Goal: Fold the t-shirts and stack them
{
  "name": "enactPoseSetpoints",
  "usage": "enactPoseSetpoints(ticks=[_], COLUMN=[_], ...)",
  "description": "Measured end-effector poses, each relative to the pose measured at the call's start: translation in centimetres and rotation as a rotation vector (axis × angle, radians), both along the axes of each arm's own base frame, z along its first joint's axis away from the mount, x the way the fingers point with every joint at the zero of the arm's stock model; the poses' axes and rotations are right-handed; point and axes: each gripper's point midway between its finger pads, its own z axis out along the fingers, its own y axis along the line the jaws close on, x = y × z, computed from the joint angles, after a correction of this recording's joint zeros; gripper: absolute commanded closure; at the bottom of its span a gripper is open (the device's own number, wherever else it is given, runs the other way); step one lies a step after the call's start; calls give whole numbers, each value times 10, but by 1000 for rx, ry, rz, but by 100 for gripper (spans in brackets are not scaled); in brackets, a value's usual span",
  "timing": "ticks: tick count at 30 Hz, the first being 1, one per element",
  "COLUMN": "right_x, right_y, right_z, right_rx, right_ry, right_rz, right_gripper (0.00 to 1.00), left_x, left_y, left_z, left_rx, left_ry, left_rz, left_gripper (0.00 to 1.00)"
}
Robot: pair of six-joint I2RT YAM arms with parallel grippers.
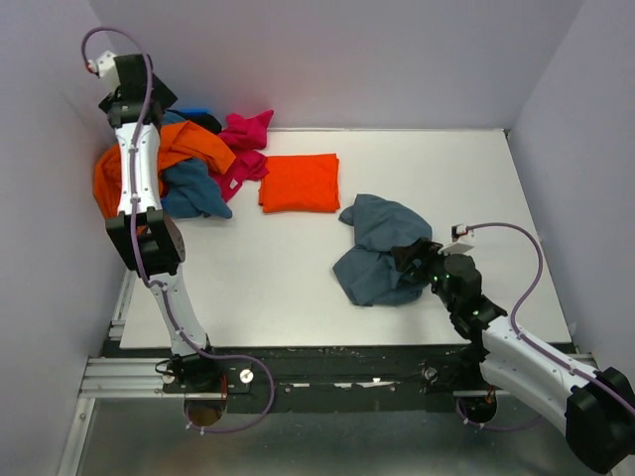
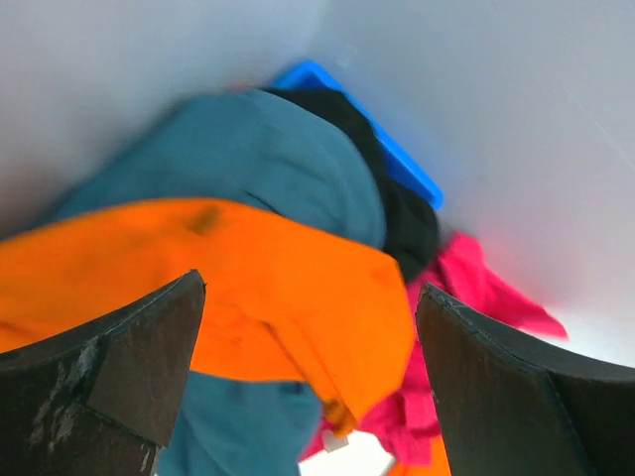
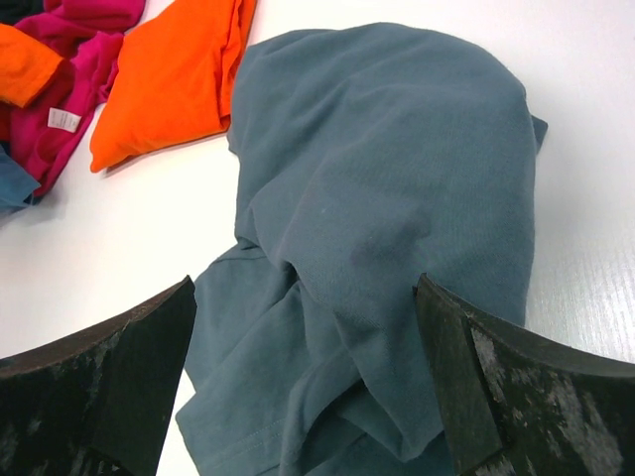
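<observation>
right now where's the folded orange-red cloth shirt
The folded orange-red cloth shirt lies far-centre in the top view, between the magenta pink shirt and the crumpled blue-grey shirt.

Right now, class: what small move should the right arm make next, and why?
Probably lower the right gripper and close on the slate blue-grey shirt: it hangs open over that crumpled cloth, which lies unfolded near the folded orange-red shirt.
</observation>
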Motion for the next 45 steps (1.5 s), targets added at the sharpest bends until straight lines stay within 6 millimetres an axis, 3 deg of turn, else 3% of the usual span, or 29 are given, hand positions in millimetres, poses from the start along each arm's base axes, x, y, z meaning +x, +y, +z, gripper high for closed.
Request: enactPoseSetpoints(ticks=[7,12,17,21,23,28,31,34,38,42,45], right_x=[1,1,1,3,6,12,9,1,-12,-20,-23], right_y=[1,1,1,1,2,-1,-8,-18,-30,-35,-40], right_z=[2,3,3,1,0,3,4,-2,-16,-31,-37], right_rx=[2,2,1,-13,-27,-73,-102,-124,-162,-197,-228], right_ry=[-6,-6,-6,9,29,108,166,234,325,400,448], right_rz=[1,1,1,-1,-3,-34,-72,-115,-158,-175,-196], right_gripper=[2,2,3,9,11,12,13,17,20,50,74], left_x=[30,43,38,-5,-43,-121,-163,-186,-215,-236,-244], left_y=[-111,-162,-214,-257,-283,-352,-381,-390,-394,-404,-416], left_z=[-9,-21,-55,-96,-115,-121,-121,-132,-163,-182,-185], left_rx=[-10,-34,-53,-72,-71,-49,-45,-50,-53,-65,-84], left_ry=[-1,-2,75,193,254,253,228,224,270,273,242], left_rz=[-267,-384,-475,-561,-622,-815,-927,-978,-1035,-1122,-1194], left_gripper=[1,1,1,1,1,3,3,4,5,5,7])
